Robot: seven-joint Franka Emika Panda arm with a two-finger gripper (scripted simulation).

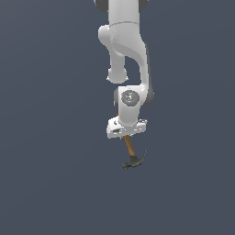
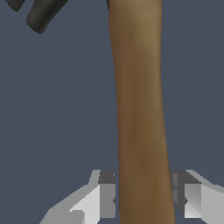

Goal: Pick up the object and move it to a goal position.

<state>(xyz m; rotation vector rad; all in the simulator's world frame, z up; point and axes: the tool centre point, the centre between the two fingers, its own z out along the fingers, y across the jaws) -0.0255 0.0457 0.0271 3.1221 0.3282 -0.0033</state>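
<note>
Hand [image 1: 126, 134] closed narrowly on the handle of one hammer [image 1: 131, 153]; both fingers [image 2: 107, 194] flank the wood. Hammer hangs toward 6 o'clock below hand, head lowest, above the tabletop [image 1: 46, 183].

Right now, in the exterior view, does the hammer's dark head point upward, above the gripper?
No: the hammer hangs below the gripper, its dark head at the lower end of the handle.

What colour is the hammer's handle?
Orange-brown wood; the hammer handle shows best in the wrist view, between the tool fingers.
</note>
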